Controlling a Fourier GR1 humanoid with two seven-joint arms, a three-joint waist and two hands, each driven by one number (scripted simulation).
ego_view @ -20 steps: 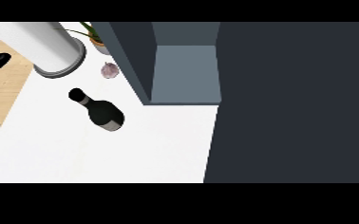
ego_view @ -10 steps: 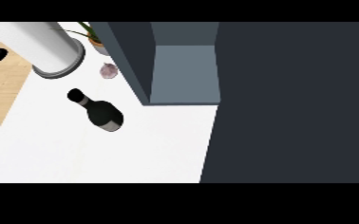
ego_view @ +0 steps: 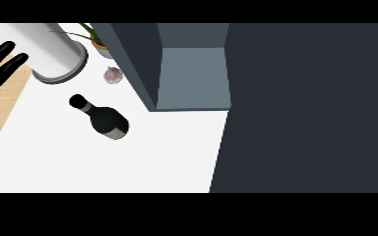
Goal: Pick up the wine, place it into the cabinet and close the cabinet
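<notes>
A dark wine bottle stands on the white counter, its black cap toward the upper left. To its right is the open cabinet, with a grey-blue inside and nothing in it. The cabinet's dark door fills the view's right side. My left hand shows only as straight black fingers at the far left edge, well apart from the bottle. My right hand is out of sight.
A tall grey cylinder stands at the upper left, a small purple-grey round thing beside it, and a potted plant behind. A wooden board lies along the left edge.
More of my left hand's fingers now show at the left edge. The bottle and the cabinet have stayed put, and the door's edge sits slightly further left.
</notes>
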